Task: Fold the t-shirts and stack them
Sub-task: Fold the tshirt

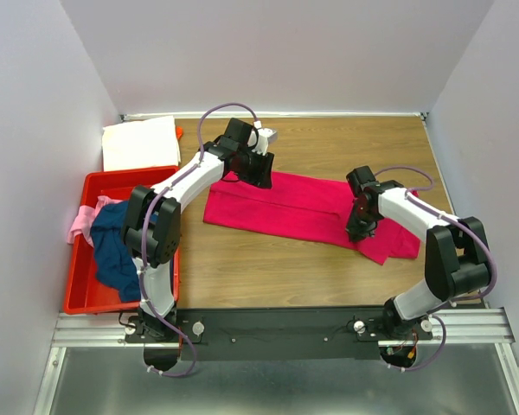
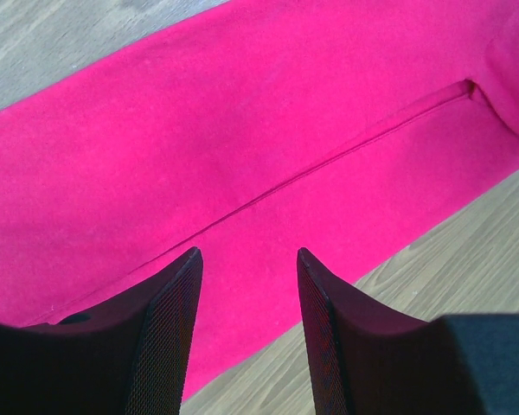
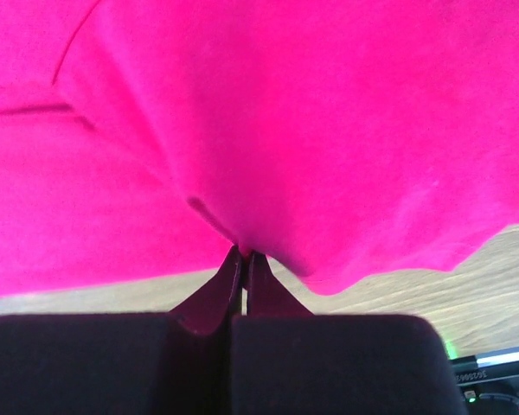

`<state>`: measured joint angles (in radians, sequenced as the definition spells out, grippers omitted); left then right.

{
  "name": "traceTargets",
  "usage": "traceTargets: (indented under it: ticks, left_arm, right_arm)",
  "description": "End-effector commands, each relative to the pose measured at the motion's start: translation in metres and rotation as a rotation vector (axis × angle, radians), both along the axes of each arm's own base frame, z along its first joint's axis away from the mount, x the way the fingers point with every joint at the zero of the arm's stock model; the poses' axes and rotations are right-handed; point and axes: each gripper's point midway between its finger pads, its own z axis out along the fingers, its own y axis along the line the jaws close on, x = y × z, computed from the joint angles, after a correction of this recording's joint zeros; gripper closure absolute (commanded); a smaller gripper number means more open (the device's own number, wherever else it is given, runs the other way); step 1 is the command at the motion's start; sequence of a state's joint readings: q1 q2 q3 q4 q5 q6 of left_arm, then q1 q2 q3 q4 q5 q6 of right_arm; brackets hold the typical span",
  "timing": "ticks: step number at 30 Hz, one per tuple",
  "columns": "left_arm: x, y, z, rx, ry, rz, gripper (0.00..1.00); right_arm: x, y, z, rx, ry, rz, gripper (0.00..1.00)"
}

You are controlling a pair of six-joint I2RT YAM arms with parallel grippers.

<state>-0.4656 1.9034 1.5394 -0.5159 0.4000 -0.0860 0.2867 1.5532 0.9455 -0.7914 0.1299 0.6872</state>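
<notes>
While the magenta t-shirt (image 1: 303, 212) lies flat on the table (image 1: 268, 268) right of the red bin (image 1: 86, 298), the right gripper (image 3: 245, 255) pinches its cloth at the end farthest from the bin; the left gripper (image 2: 249, 252), fingers half apart, hangs over the nearer half.

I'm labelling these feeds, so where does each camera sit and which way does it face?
Top: above, behind the arms, looking down at table and magenta shirt; both arms show.
Left wrist: on left arm, looking down at the shirt; open left gripper shows.
Right wrist: against the shirt; right gripper shut on a fold.
All share the shirt.
</notes>
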Motion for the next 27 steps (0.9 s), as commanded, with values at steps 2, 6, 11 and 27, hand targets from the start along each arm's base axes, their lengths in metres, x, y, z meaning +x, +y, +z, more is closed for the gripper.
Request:
traceTargets:
  ticks: [2, 6, 11, 27]
  left_arm:
    - [-0.003, 0.007, -0.001, 0.022, 0.001, 0.009, 0.44]
    - [-0.002, 0.008, -0.002, 0.027, 0.004, 0.013, 0.44]
    - [-0.003, 0.008, -0.005, 0.035, 0.014, 0.014, 0.44]
    - [-0.004, 0.010, -0.008, 0.045, 0.023, 0.018, 0.44]
  right_arm:
    - [-0.005, 0.018, 0.014, 0.097, 0.024, 0.041, 1.00]
    - [-0.005, 0.021, 0.015, 0.111, 0.036, 0.054, 0.99]
    - [-0.005, 0.028, 0.018, 0.145, 0.059, 0.070, 0.99]
    - [-0.018, 0.032, 0.030, 0.172, 0.135, 0.111, 0.98]
